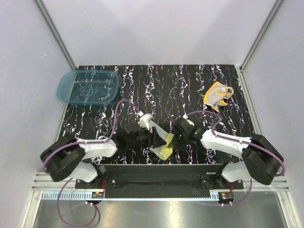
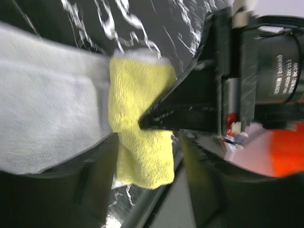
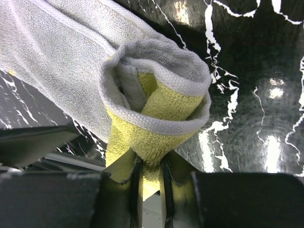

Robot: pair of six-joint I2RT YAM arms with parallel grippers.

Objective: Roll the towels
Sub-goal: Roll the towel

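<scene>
Black marbled counter (image 1: pixel 156 90) fills the white-walled booth. Teal basin (image 1: pixel 88 88) sits at 10 o'clock. Yellow towel (image 3: pixel 156 118), partly rolled with its grey side outward, is at 6 o'clock; the crumpled orange towel (image 1: pixel 217 95) lies at 2 o'clock. Right fingers (image 3: pixel 178 178) pinch the yellow towel's end; left fingers (image 2: pixel 90 180) stand apart, straddling it.
</scene>
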